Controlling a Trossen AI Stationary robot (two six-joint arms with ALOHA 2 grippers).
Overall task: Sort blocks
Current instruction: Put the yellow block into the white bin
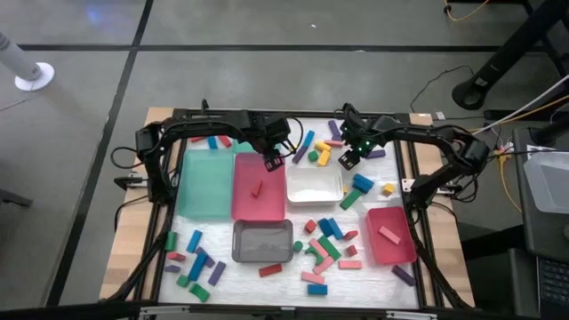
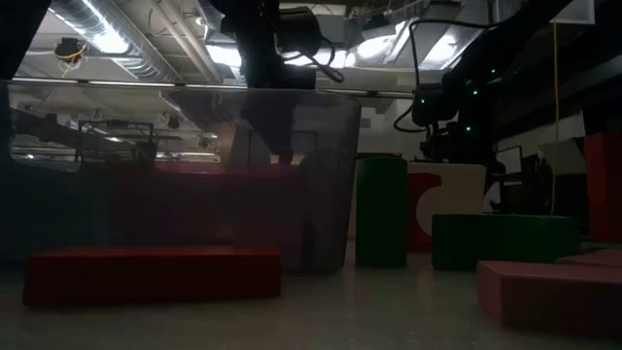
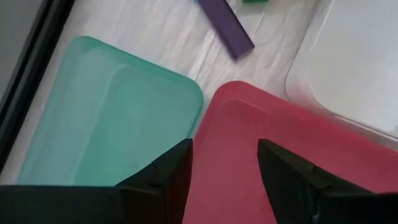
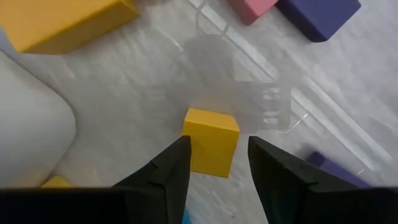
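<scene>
My left gripper [image 1: 271, 162] hangs open over the far end of the red tray [image 3: 249, 118], with nothing between its fingers [image 3: 224, 149]. A red block [image 1: 257, 188] lies flat in that tray. My right gripper [image 1: 348, 160] points down, open, at the far side of the table beyond the white tray [image 1: 313, 185]. Its fingertips [image 4: 217, 146] stand on either side of a yellow cube [image 4: 211, 149] that rests on the tabletop. I see no touch between them. Other blocks lie scattered at the far side [image 1: 320, 147], the near left [image 1: 191, 262] and the near middle [image 1: 324, 253].
A green tray [image 1: 204, 182] lies left of the red one, and a grey tray [image 1: 262, 240] lies nearer. A small red tray [image 1: 389, 236] at the right holds a pink block. Close to my right gripper lie a yellow bar [image 4: 62, 22], a pink block [image 4: 252, 7] and a purple block [image 4: 320, 15].
</scene>
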